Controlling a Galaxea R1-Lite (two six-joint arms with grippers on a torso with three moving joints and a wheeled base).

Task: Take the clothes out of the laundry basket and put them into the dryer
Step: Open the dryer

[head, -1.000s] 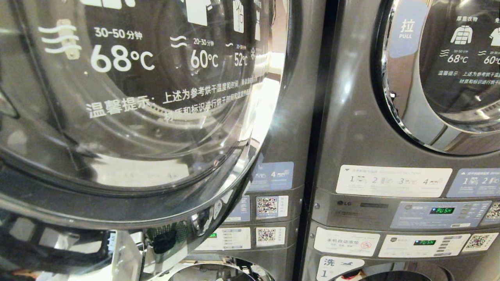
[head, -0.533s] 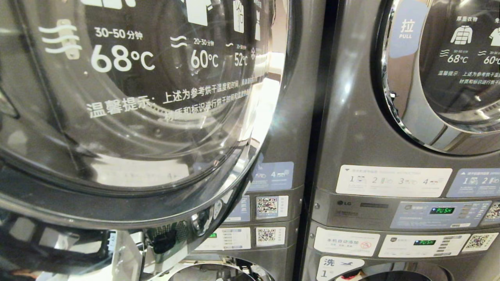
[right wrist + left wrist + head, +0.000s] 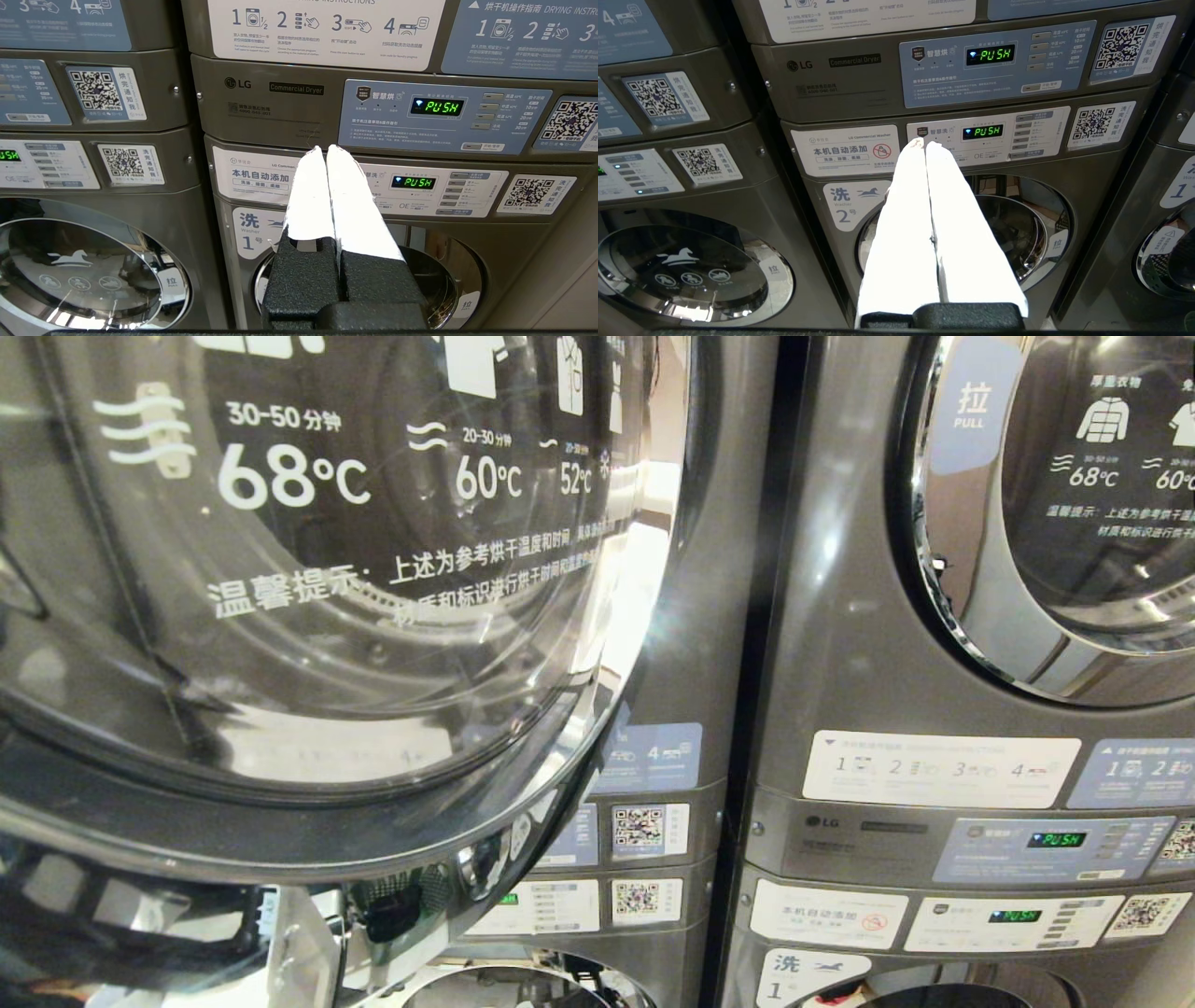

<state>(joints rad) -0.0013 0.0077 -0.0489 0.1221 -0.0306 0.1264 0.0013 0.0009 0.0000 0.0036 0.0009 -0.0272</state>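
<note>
Facing stacked machines at close range; big glass dryer door [image 3: 308, 579] swung open and filling head view's left half, second dryer door [image 3: 1055, 513] shut further right. Left pincer [image 3: 921, 143] empty, white fingers pressed together, aimed at control panel [image 3: 990, 58] and washer door [image 3: 1008, 233] beneath. Right pincer [image 3: 323, 148] likewise together and empty, aimed at neighbouring panel and washer door [image 3: 434, 275]. Neither arm visible from head. Laundry basket and clothes nowhere in sight; location not tellable. Clothes inside open drum not tellable through glare. Judged either at very start or at very end of loading, both arms tucked low. If unfinished, next move likely needing basket found first, then pincer parted and lowered onto a garment.
</note>
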